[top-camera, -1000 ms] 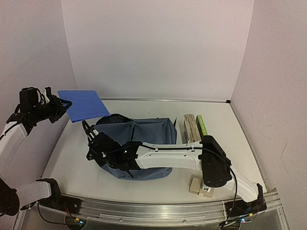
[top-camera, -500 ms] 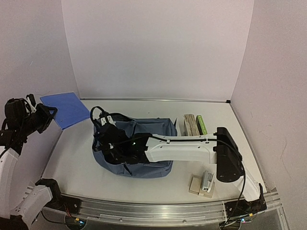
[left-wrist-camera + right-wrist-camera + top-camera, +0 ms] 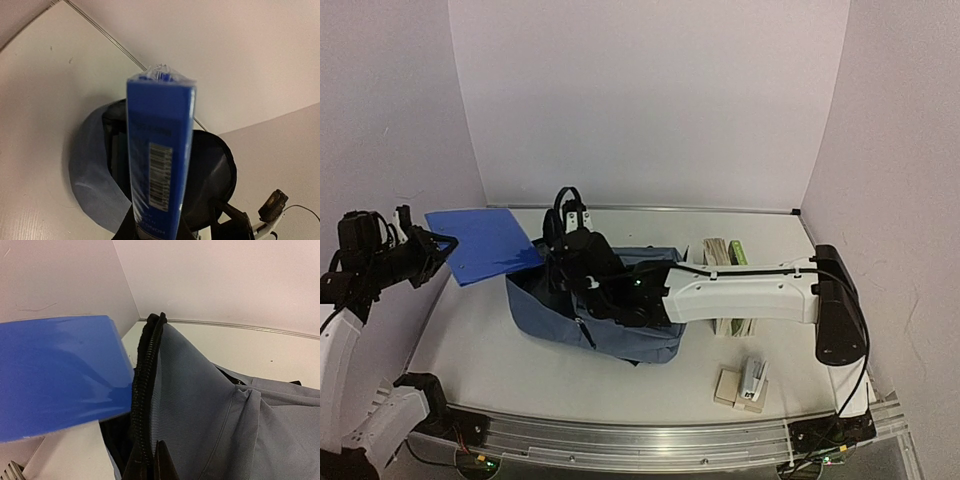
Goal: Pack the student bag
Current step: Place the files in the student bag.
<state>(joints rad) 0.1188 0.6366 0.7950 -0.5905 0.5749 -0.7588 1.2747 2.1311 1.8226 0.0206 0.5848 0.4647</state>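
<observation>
The slate-blue student bag (image 3: pixel 620 320) lies mid-table with its mouth facing left. My right gripper (image 3: pixel 572 228) is shut on the bag's dark zipper rim (image 3: pixel 146 390) and holds that edge lifted, so the dark inside (image 3: pixel 220 170) gapes open. My left gripper (image 3: pixel 420 250) hangs at the far left, shut on a flat blue book (image 3: pixel 485 245). The book's free edge reaches the bag's mouth. In the left wrist view the blue book (image 3: pixel 160 150) stands edge-on, barcode showing, in front of the opening. The right wrist view shows the blue book (image 3: pixel 55 380) just left of the zipper.
A row of books (image 3: pixel 728 258) with a green spine stands right of the bag, partly behind the right arm. A small stapler on beige blocks (image 3: pixel 748 382) lies near the front right. White walls close in the left, back and right sides.
The right gripper shut on the bag's rim and raised it toward the back, opening the mouth. The left arm swung the blue book left, then back toward the bag.
</observation>
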